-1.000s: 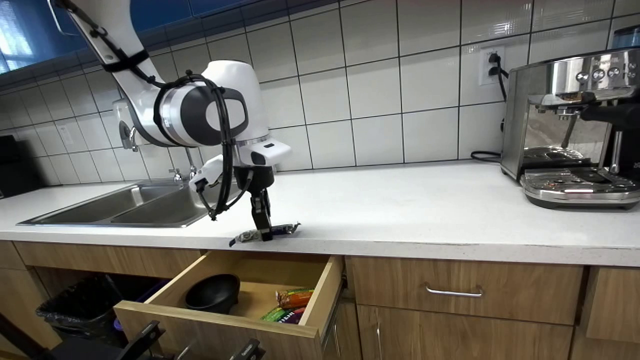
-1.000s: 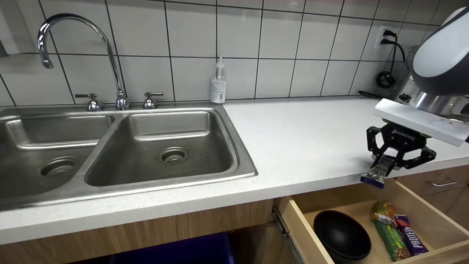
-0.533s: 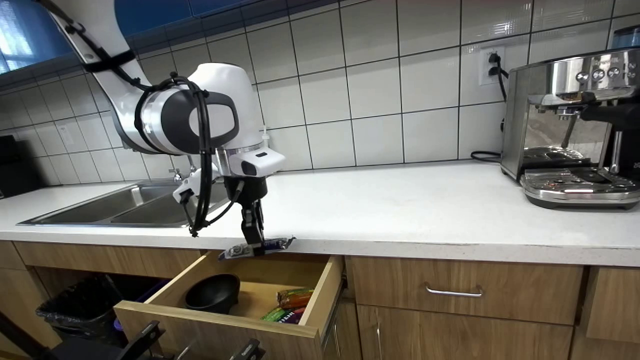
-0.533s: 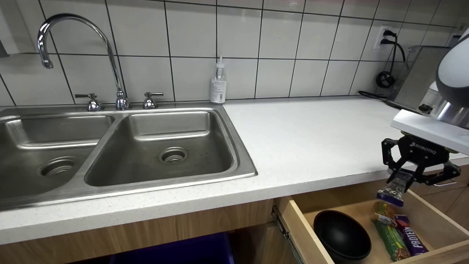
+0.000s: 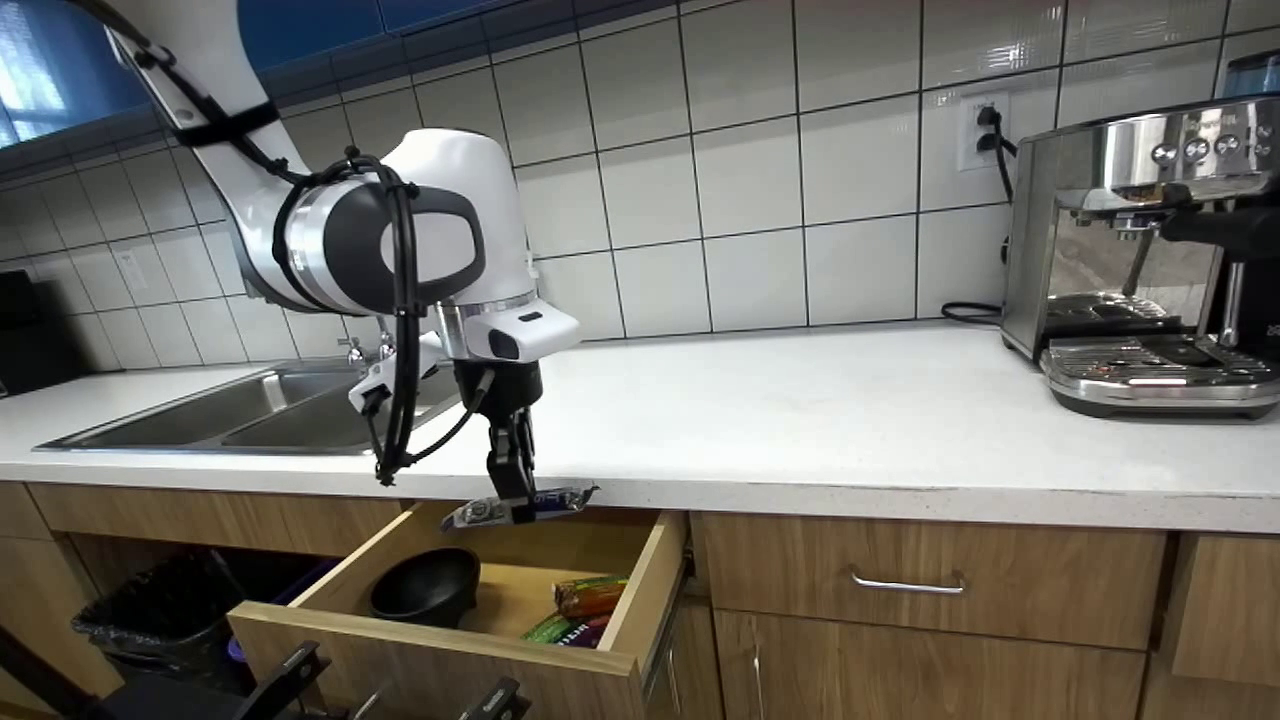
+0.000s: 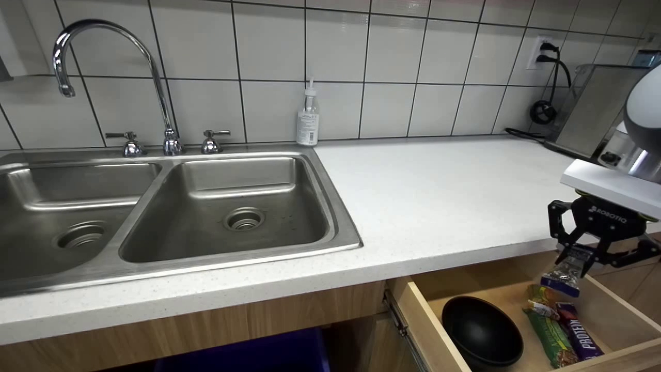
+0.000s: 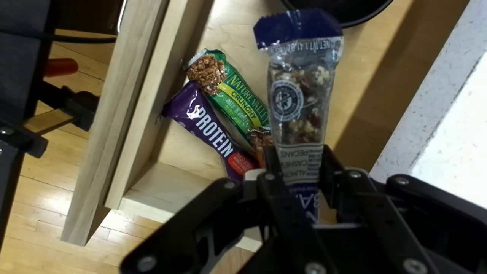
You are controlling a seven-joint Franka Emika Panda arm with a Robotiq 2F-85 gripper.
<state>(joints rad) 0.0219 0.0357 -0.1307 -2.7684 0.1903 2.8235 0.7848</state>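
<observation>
Lower than a second ago, the snack bar [image 7: 298,102] has cleared the front edge of the counter [image 5: 800,420] and hangs above the open drawer [image 6: 428,330] — pinched by the gripper [image 7: 300,163] (apparently its only support).

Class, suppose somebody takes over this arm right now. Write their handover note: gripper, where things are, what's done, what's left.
Gripper: closed on the nut bar, holding it in the air.
Things: the nut bar is above the open drawer. In the drawer are a black bowl and, beside it, a green packet, a purple packet and an orange packet.
Done: nut bar gripped and off the counter.
Left: nut bar not yet set down; lowering and letting go probably remain.
</observation>
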